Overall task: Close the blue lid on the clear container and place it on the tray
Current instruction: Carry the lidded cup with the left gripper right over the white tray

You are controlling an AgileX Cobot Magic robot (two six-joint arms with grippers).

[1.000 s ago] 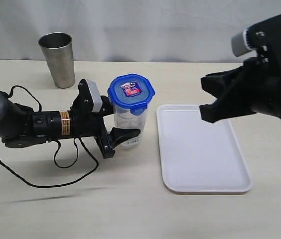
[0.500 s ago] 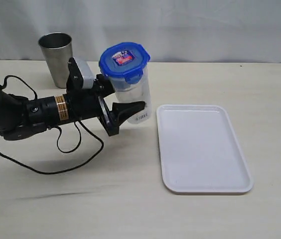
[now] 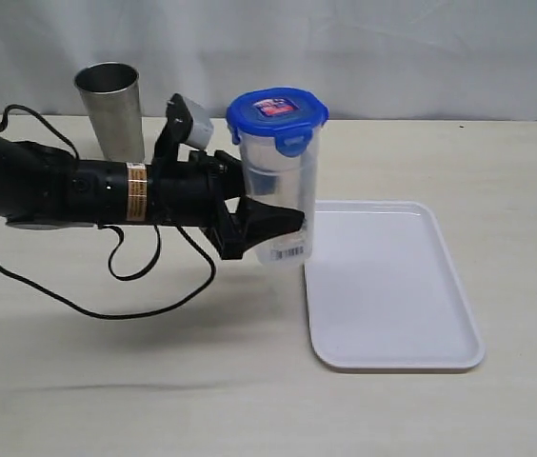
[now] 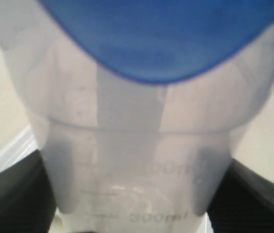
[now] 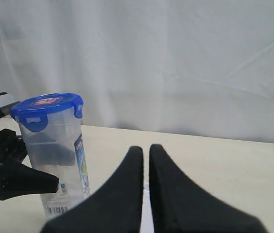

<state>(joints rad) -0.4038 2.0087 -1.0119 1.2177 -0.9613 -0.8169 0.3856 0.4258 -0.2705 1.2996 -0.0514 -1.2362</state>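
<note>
Evidently the left gripper (image 3: 278,217) clamps the clear container (image 3: 284,176) low on its body, upright, so the blue lid (image 3: 277,109) sits level beside the tray (image 3: 392,295). The right gripper (image 5: 145,162) idles clear, jaws pressed together.

This is a robotics lab test bench. A wrinkled white fabric curtain (image 3: 392,48) hangs as a plain backdrop behind a bare, pale beige tabletop (image 3: 497,162). A black robot arm (image 3: 59,186) with a gold-banded joint and a loose black cable (image 3: 107,317) trailing from it reaches across the surface. The few objects are staged props: a tapered steel cup (image 3: 111,109), a flat white rectangular plastic tray (image 3: 392,324) and a tall clear plastic container (image 3: 292,190) capped by a round bright-blue snap-lock lid (image 3: 278,109).
</note>
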